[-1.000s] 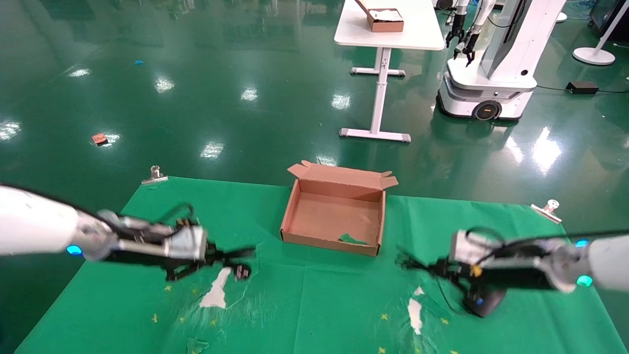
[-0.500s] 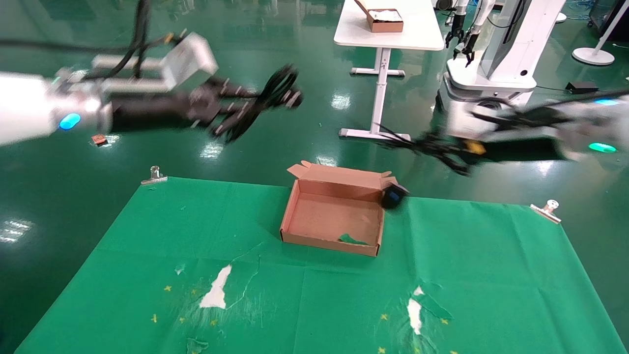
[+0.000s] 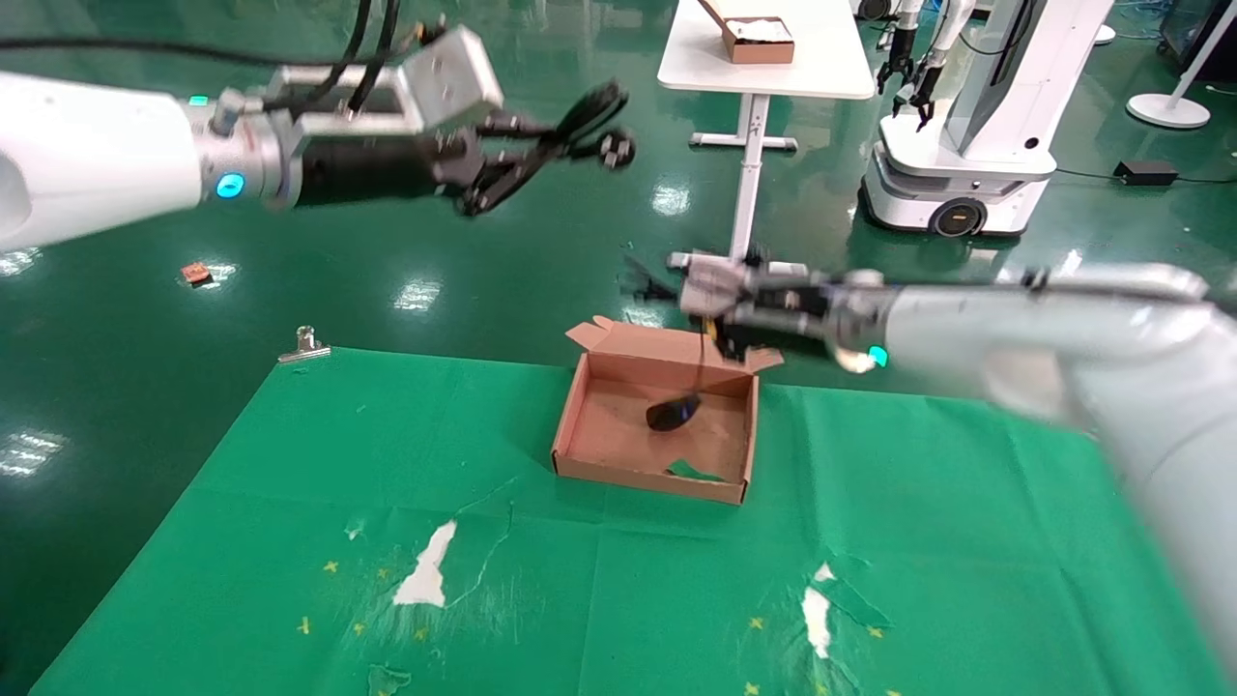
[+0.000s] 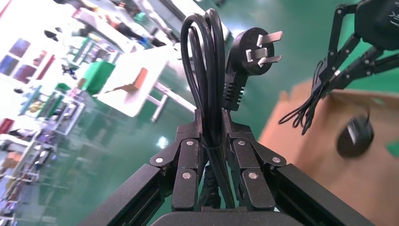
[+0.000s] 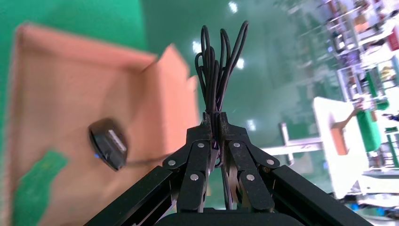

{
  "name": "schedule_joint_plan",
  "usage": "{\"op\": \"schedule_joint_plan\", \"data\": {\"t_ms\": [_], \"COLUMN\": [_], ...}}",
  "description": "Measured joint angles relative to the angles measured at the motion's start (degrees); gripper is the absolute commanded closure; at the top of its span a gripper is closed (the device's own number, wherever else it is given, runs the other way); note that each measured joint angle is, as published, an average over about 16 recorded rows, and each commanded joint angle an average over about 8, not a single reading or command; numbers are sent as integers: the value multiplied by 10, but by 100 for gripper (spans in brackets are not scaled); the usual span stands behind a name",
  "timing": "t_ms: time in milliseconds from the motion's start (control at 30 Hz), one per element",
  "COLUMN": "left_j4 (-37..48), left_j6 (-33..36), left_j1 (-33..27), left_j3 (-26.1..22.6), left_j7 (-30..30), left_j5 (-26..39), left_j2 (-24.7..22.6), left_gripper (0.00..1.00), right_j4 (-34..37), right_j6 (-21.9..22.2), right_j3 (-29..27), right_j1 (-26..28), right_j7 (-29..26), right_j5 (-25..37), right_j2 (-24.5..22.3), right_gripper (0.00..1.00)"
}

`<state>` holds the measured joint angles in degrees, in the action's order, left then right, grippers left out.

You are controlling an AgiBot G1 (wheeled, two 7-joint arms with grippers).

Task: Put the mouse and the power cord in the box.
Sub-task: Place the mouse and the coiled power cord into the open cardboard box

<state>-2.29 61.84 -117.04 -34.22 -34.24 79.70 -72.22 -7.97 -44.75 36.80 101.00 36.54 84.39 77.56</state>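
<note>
My left gripper (image 3: 522, 162) is raised high over the floor, left of and beyond the box, shut on the power cord (image 3: 580, 111). In the left wrist view the gripper (image 4: 211, 120) pinches the looped power cord (image 4: 202, 56), and the pronged plug (image 4: 254, 47) sticks out past the jaws. My right gripper (image 3: 649, 284) reaches over the far wall of the brown box (image 3: 646, 476), shut on the mouse's bundled thin cable (image 5: 219, 61). The black mouse (image 3: 674, 413) dangles by that cable low inside the box (image 5: 61, 89); the right wrist view shows the mouse (image 5: 109, 142) too. Whether it touches the floor is unclear.
The box stands on a green cloth (image 3: 290, 464) with torn white patches (image 3: 425, 570), pinned by metal clips (image 3: 304, 343). Beyond the table are a white desk (image 3: 763, 58) bearing another box and a second robot (image 3: 966, 126) on the green floor.
Both arms rose from the cloth. The left lifted the power cord high. The right swung left with the mouse hanging by its cable, from beside the box's right corner to inside it.
</note>
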Motion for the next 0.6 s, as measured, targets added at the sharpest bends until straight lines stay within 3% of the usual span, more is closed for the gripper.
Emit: {"op": "schedule_joint_plan", "data": {"t_ms": [167,200,433,467,600], "left_j4": [5,6,10,11,9], "left_j6": [21,25,49,51,55], "left_j1": [6,7,13,14,17], "left_j3": [-9,-11,-21,-22,-25], "left_j7": [-17,-20,-36,-37,-45], "left_j5": [13,15,30,31,36], "left_j2": [14,17,32,33,33], "left_gripper": [100,100,100,100,100], "right_j4": [-9,-11,-22,-22,-19], "right_j6": [2,-2,-25,-26,-25], "right_j3": [8,10,23,24,24], "right_j1": [-36,-42,-62,-64,-65], "right_j7": [11,12,19,19,18], "right_j5": [-8,-9,-20,-23,-35], "right_j2": [4,4,3,2,1], "right_gripper": [99,92,5,0,0]}}
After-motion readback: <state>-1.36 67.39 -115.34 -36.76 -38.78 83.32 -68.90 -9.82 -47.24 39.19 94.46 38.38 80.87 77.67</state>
